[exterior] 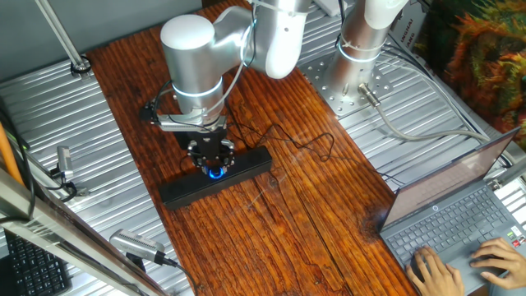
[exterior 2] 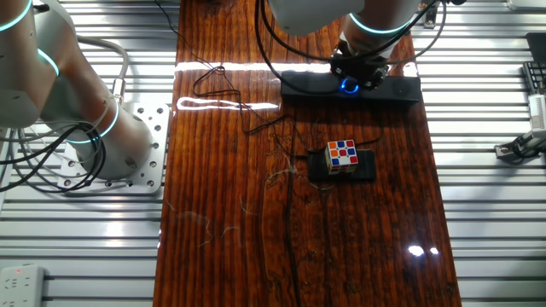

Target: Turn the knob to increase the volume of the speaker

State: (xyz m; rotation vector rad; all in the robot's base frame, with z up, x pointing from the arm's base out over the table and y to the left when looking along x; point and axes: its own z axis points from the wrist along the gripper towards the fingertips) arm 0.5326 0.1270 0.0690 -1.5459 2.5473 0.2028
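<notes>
At the middle of the speaker (exterior: 215,178), glowing blue: the knob (exterior: 216,172), lying directly under the gripper (exterior: 212,158). Hanging straight over it, fingers at the dial; impossible to tell whether gripping or merely touching. Stretching across the wooden table (exterior 2: 299,239), near its far end in the other fixed view. Sitting nearer, a multicoloured cube (exterior 2: 342,155) on a black pad (exterior 2: 365,167).

Open wood on the table (exterior 2: 222,239) across the whole near half. Blocking the middle: multicoloured cube (exterior 2: 342,155) on a small black pad (exterior 2: 365,168). Thin cable (exterior 2: 223,81) looping at far left. Speaker (exterior 2: 401,89) barring the far edge, gripper (exterior 2: 358,78) directly over its knob (exterior 2: 348,85).
</notes>
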